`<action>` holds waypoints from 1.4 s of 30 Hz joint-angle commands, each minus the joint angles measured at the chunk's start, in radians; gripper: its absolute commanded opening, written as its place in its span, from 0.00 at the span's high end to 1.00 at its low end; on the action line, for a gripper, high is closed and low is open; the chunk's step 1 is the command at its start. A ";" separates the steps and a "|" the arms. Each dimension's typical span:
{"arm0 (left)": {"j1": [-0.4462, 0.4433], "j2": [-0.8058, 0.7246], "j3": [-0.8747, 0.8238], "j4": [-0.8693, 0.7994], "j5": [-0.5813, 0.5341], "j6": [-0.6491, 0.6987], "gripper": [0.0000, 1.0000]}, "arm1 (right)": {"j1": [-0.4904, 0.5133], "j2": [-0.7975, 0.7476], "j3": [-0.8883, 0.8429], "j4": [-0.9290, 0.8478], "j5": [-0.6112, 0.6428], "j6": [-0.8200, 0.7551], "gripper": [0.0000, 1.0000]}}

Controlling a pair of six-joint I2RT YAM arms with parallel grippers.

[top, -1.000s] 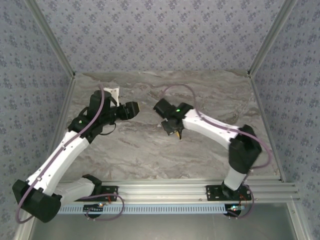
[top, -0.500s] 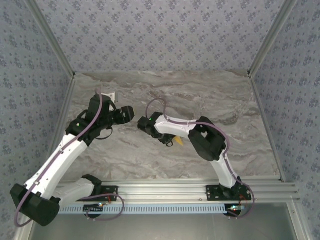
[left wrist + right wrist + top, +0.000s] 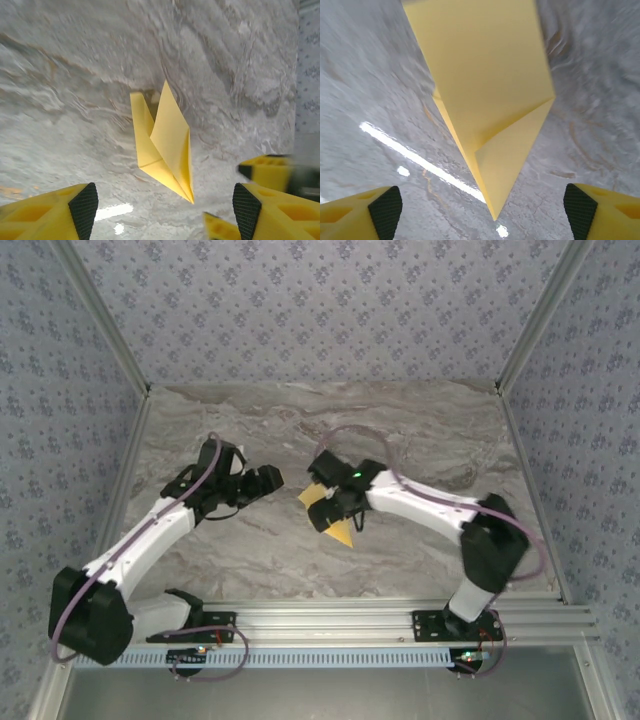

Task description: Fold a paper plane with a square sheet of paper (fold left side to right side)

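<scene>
The grey marbled table (image 3: 430, 540) bears the paper plane (image 3: 341, 531) near its middle. In the top view its sharp tip points toward 5 o'clock. It is plain matte yellow-orange paper, folded to a narrow kite-shaped dart with a centre crease and two rear points (image 3: 165, 145). The right gripper (image 3: 482, 214) hangs right over it, its jaws spread wide and clamping nothing. The left gripper (image 3: 165, 209), at the plane's 9 o'clock in the top view, is likewise spread wide and empty.
</scene>
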 commanded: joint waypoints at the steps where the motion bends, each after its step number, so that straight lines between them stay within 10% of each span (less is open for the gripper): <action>1: -0.028 0.066 -0.017 0.177 0.134 -0.070 0.26 | -0.090 -0.136 -0.125 0.168 -0.166 0.004 0.03; 17: -0.156 0.485 0.038 0.439 0.145 -0.110 0.31 | -0.472 -0.373 -0.520 0.596 -0.624 0.225 0.00; 29: -0.141 0.580 0.075 0.561 0.252 0.050 0.91 | -0.533 -0.230 -0.521 0.669 -0.846 0.058 0.15; 42: -0.080 0.567 0.029 0.601 0.519 0.187 1.00 | -0.540 0.090 -0.443 0.962 -0.997 0.041 0.24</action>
